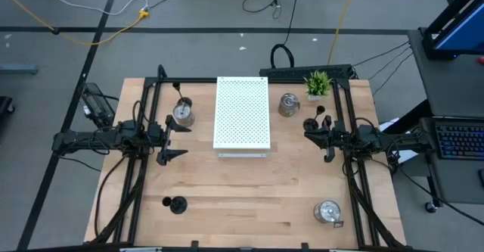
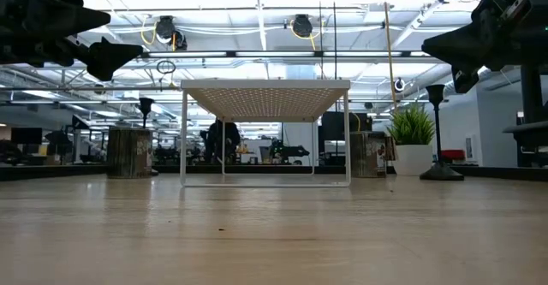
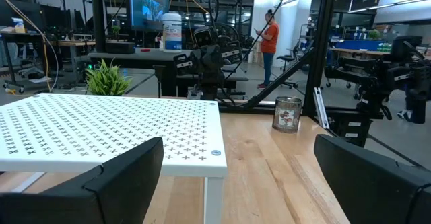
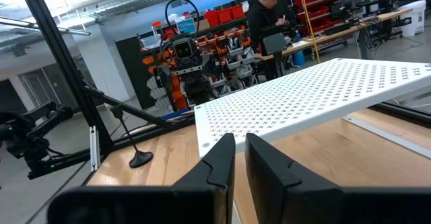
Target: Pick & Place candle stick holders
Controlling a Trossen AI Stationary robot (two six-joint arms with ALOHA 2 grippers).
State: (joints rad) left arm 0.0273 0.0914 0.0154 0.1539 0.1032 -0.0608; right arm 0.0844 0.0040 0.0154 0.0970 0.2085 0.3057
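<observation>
Silver-glass candle stick holders (image 1: 289,104) stand on their bases at the far left (image 1: 182,113), beside the plant and at the near right (image 1: 327,212), the last also in the left wrist view (image 3: 287,113). Black stemmed holders stand at the near left (image 1: 175,203) (image 4: 138,158) and just beyond my right gripper (image 1: 311,123) (image 2: 441,131). My left gripper (image 1: 175,139) (image 3: 236,183) hovers open left of the board. My right gripper (image 1: 318,135) (image 4: 239,163) hovers shut right of it. Both are level, above the table, touching nothing.
A white perforated board (image 1: 242,114) stands on thin legs mid-table between the arms. A small green potted plant (image 1: 318,83) sits at the far right. The near middle of the wooden table (image 1: 249,199) is bare. People stand in the room beyond.
</observation>
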